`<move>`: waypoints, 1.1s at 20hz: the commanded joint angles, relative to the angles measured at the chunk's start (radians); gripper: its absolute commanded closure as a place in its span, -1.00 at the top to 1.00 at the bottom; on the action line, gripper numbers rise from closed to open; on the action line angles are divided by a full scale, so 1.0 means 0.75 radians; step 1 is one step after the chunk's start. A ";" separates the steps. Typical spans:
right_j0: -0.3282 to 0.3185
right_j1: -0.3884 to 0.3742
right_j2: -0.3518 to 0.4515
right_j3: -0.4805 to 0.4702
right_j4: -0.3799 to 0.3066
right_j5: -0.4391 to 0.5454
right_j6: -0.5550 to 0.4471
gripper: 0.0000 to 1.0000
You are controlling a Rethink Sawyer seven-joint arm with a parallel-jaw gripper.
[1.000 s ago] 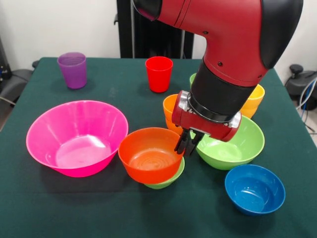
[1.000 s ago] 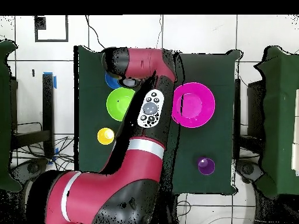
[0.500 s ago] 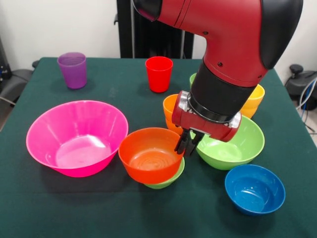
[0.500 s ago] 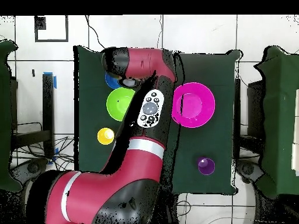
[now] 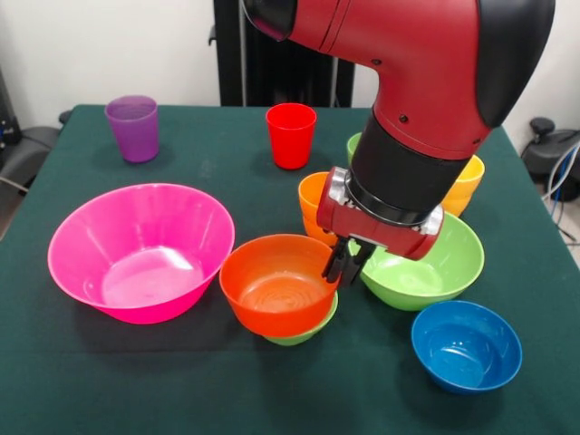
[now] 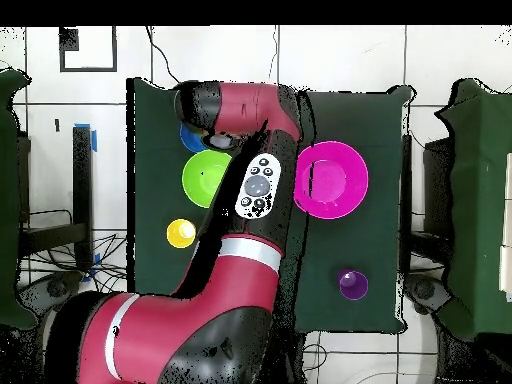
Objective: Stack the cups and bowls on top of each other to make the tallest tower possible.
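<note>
Glossy plastic bowls (image 5: 277, 285) sit on a matt green cloth (image 5: 181, 381).

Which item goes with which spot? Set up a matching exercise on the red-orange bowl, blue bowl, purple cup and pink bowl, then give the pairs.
Things, front view:
1. red-orange bowl
2. blue bowl
3. purple cup
4. pink bowl

Places:
A. far left part of the table
B. held over a small green bowl, the gripper at its rim
C. near right, alone
D. left of the red-orange bowl, sitting empty

Pairs: 1-B, 2-C, 3-A, 4-D
</note>
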 commanded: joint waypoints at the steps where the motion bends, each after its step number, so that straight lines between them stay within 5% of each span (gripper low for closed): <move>1: 0.005 0.040 0.158 0.082 0.042 0.125 0.165 -1.00; 22: 0.019 0.033 0.133 0.107 0.052 0.154 0.149 -1.00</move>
